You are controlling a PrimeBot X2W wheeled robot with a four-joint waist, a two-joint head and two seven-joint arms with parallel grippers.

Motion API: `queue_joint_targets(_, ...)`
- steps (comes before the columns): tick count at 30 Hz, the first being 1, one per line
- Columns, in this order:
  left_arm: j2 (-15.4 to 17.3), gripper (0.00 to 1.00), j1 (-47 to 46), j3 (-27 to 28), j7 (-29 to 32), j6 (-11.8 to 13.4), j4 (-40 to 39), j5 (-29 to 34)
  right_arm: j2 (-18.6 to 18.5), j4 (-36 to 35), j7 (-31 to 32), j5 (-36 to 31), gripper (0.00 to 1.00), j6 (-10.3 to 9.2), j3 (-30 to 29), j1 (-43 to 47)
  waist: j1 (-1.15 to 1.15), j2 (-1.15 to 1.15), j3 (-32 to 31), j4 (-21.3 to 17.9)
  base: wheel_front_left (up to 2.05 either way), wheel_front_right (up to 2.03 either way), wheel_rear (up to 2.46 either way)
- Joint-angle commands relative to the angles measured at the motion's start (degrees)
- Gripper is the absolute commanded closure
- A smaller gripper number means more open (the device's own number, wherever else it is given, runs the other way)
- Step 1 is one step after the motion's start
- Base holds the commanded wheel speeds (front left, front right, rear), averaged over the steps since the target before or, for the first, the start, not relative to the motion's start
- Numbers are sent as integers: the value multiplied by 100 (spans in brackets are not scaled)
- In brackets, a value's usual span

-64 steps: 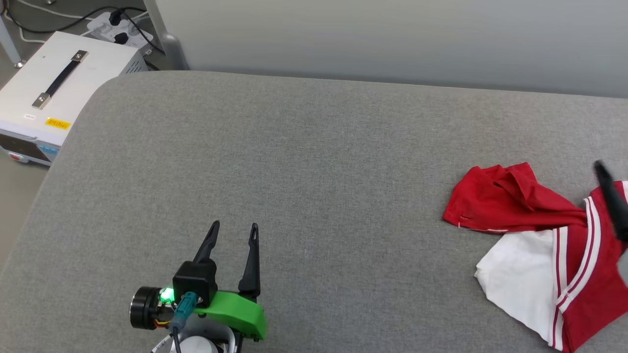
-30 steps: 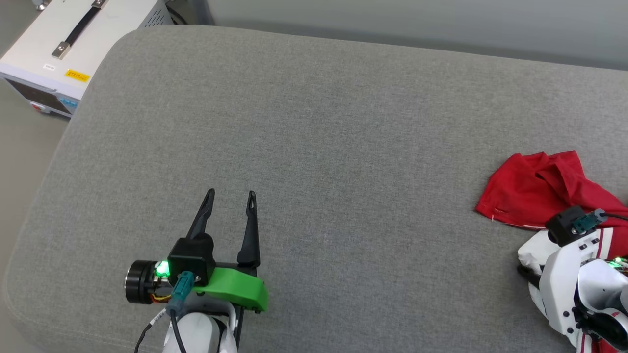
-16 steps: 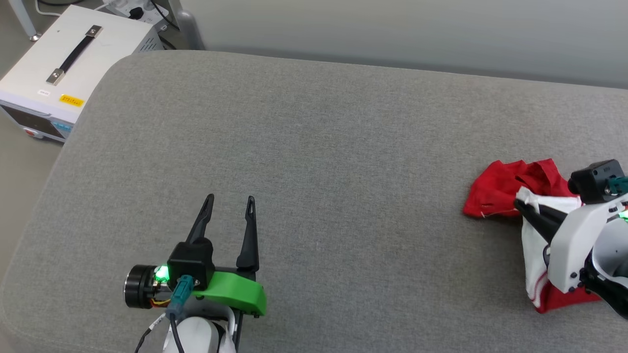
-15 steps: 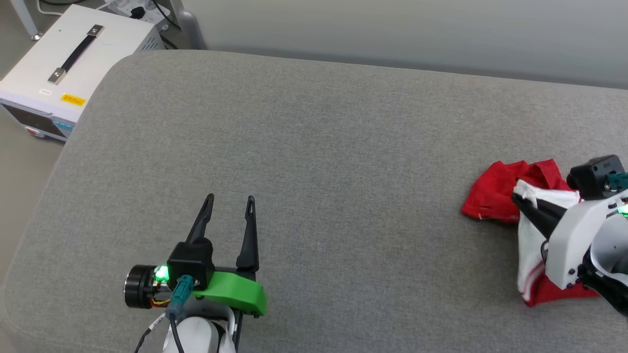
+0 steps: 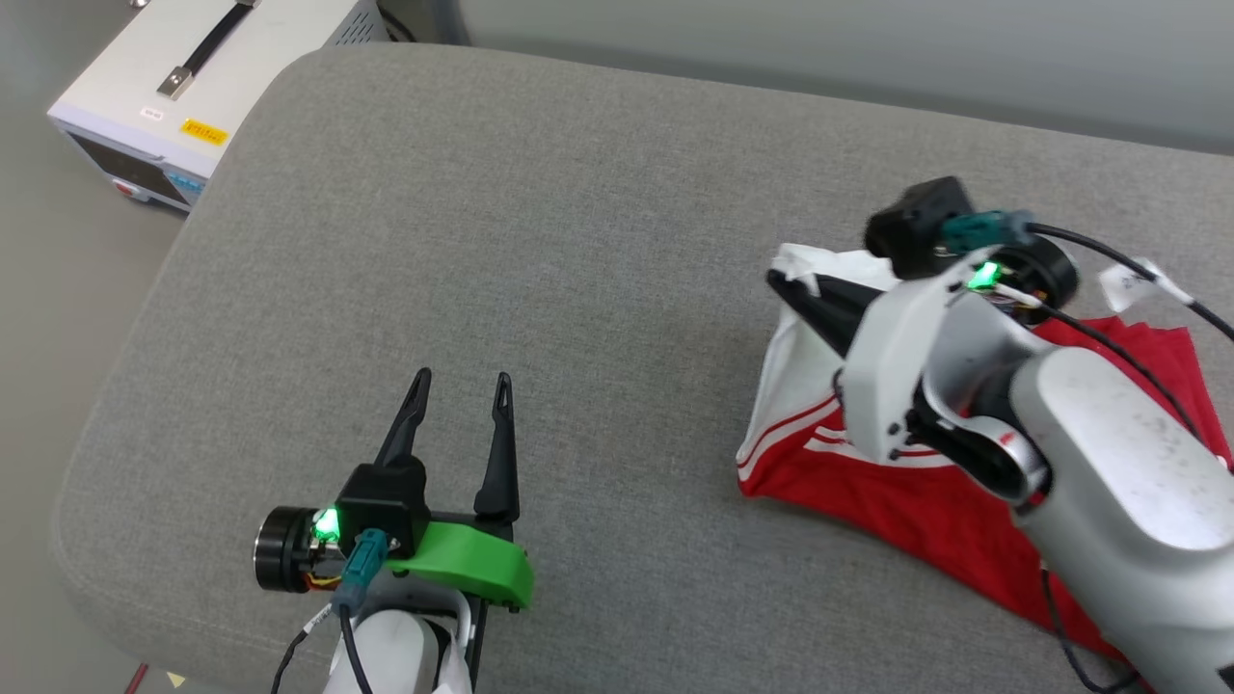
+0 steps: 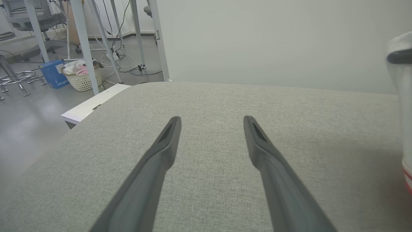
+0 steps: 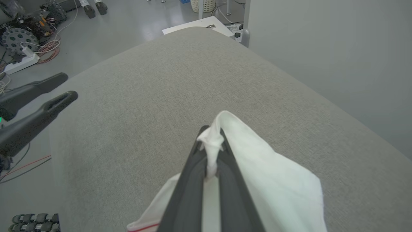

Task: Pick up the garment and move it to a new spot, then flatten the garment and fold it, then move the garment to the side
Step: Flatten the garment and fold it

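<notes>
on the right half of the grey padded surface [image 5: 540, 241], the garment [image 5: 897, 492] lies bunched, its red body spread toward the right edge of the head view and a white sleeve with red-and-white striped trim on its left side. the right pincer [image 5: 779, 280] is closed on a pinch of the white sleeve cloth. in the right wrist view its two dark fingers [image 7: 191, 180] stand together with a tuft of white cloth squeezed out at the tips, and the held corner is raised off the surface. the left pincer [image 5: 461, 378] is open and holds nothing, its tips apart over bare surface near the front edge, well apart from the garment. a white box [image 5: 183, 87] with a black handle stands on the floor beyond the far left corner.
</notes>
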Motion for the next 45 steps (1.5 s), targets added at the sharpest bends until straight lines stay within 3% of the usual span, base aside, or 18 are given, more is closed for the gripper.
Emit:
queue_joint_targets(1, -24, 0, -129, -27, -33, 46, -7, -68, 169, 230, -54, -8, 100, -5, 258, -286, 0, 0, 225, 189, 0, 0, 0)
queue_joint_targets(11, -24, 0, -402, -233, -33, 155, 60, -257, 1102, 2338, -265, 316, 100, -5, 2186, -1373, 0, 0, 670, 463, 0, 0, 0)
queue_joint_targets(17, -24, 0, -481, -311, -33, 205, 103, -310, 1317, 3510, -322, 672, 100, -5, 2858, -1495, 0, 0, 752, 508, 0, 0, 0)
queue_joint_targets(21, -24, 0, -502, -301, -33, 225, 134, -303, 1408, 3901, -774, 884, 96, -5, 3031, -1560, 0, 0, 726, 457, 0, 0, 0)
queue_joint_targets(22, -24, 0, -501, -294, -33, 221, 146, -293, 1422, 3947, -934, 908, 69, -5, 3052, -1588, 0, 0, 701, 434, 0, 0, 0)
queue_joint_targets(23, -24, 0, -498, -285, -33, 214, 162, -277, 1439, 3991, -1150, 944, 51, -5, 3063, -1618, 0, 0, 664, 406, 0, 0, 0)
queue_joint_targets(24, -24, 0, -495, -282, -33, 209, 174, -264, 1449, 4006, -1327, 975, 0, -5, 3068, -1638, 0, 0, 631, 384, 0, 0, 0)
queue_joint_targets(32, -24, 0, -284, -126, -33, 135, 240, -98, 1168, 3708, -3124, 1150, 0, -5, 2872, -1558, 0, 0, 144, 126, 0, 0, 0)
queue_joint_targets(37, -24, 0, -53, 0, -33, 66, 222, 29, 672, 3429, -3643, 1035, 0, -5, 2491, -1210, 0, 0, -146, -54, 0, 0, 0)
queue_joint_targets(41, -24, 0, 82, 124, -33, 9, 171, 124, 246, 3177, -3753, 728, 0, -5, 1763, -735, 0, 0, -320, -191, 0, 0, 0)
queue_joint_targets(45, -22, 0, 196, 266, -33, -35, 96, 207, -51, 2583, -3763, 206, 0, -5, 472, -35, 0, 0, -431, -343, 0, 0, 0)
